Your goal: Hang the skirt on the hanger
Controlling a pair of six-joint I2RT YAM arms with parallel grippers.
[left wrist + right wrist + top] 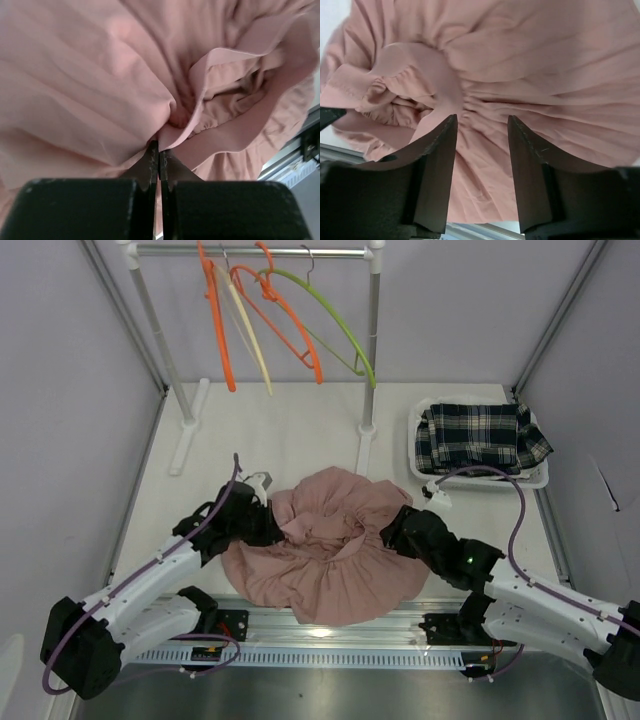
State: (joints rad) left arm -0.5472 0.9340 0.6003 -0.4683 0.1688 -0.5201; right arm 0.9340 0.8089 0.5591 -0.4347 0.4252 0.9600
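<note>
A pink pleated skirt [325,550] lies bunched on the table between the two arms. My left gripper [268,525] is at its left edge, shut on a fold of the waistband [172,135]; the skirt fills the left wrist view [100,75]. My right gripper [392,532] is at the skirt's right edge, open, its fingers [437,150] astride the gathered fabric [485,100] without pinching it. Several hangers hang on the rack at the back: orange [218,320], cream [250,335], orange-red [290,325] and green [335,315].
A white clothes rack [372,340] stands at the back of the table on two feet. A white basket [420,455] at the right back holds a dark plaid garment [480,435]. A metal rail [330,640] runs along the near edge.
</note>
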